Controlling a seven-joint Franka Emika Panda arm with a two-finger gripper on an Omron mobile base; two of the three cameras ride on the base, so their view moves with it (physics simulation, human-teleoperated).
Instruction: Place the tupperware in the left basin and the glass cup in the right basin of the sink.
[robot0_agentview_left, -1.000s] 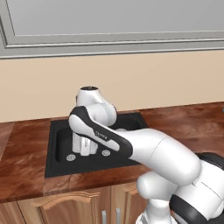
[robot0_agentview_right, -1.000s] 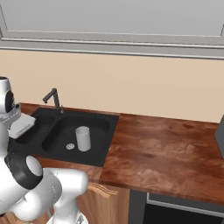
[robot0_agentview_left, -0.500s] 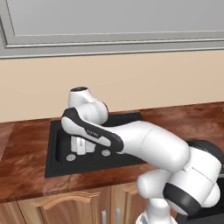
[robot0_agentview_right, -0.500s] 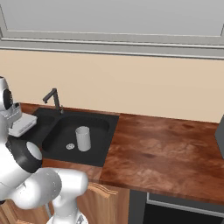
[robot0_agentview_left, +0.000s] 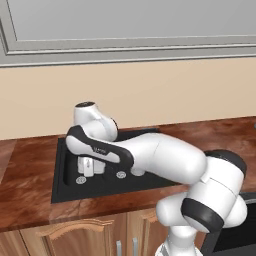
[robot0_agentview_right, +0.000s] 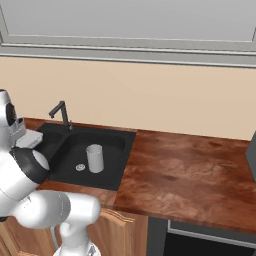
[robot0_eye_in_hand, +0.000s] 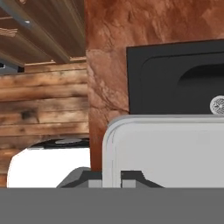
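1. Holding the tupperware (robot0_eye_in_hand: 166, 151) by its rim, the gripper (robot0_eye_in_hand: 111, 178) has its jaws nearly closed on the thin edge, one fingertip on each side of it.
2. Seen from the hand, the tupperware hangs over the left basin (robot0_eye_in_hand: 175, 78), whose round silver drain (robot0_eye_in_hand: 218, 105) shows at the right edge.
3. From the right base, the tupperware (robot0_agentview_right: 30, 138) sits at the left end of the sink (robot0_agentview_right: 122, 150), above the narrower compartment.
4. The glass cup (robot0_agentview_right: 94, 158) stands upright in the right basin (robot0_agentview_right: 107, 145), just right of its drain (robot0_agentview_right: 80, 167).
5. The faucet (robot0_agentview_right: 62, 113) rises at the far side of the sink.
6. The reddish-brown wooden surface (robot0_agentview_right: 190, 170) stretches to the right.
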